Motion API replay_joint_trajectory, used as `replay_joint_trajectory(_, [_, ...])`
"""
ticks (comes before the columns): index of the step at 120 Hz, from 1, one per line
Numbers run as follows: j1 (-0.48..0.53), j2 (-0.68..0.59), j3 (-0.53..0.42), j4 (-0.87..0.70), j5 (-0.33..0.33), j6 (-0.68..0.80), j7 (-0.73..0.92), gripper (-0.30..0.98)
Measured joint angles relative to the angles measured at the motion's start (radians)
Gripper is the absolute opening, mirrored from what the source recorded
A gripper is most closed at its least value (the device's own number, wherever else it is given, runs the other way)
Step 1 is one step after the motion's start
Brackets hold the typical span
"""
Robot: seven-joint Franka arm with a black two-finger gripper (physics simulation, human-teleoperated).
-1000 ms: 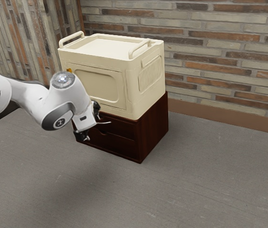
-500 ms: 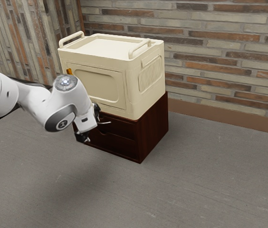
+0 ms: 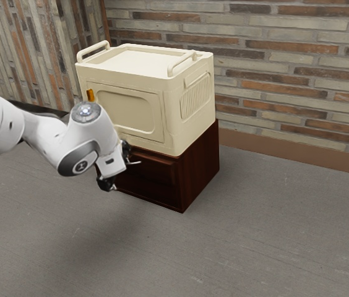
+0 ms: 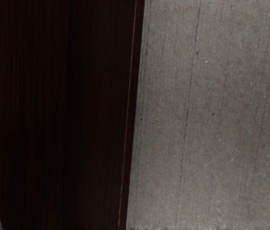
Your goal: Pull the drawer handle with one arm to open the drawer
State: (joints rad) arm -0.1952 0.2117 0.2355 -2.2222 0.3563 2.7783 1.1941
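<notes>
On a gray tabletop [image 3: 255,247] by 2 brick walls, 1 cream box [image 3: 128,111] tops the dark drawer unit [image 3: 200,164], its front just beside the gripper [image 3: 126,176], whose 2 fingers stand spread.

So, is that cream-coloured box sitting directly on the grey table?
No, the cream-coloured box sits on top of a dark wooden cabinet, and the cabinet is what stands on the table.
</notes>
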Motion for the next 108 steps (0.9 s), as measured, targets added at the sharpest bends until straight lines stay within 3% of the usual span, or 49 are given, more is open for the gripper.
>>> replay_joint_trajectory(108, [-0.017, -0.184, 0.041, -0.243, 0.011, 0.042, 0.000, 0.68])
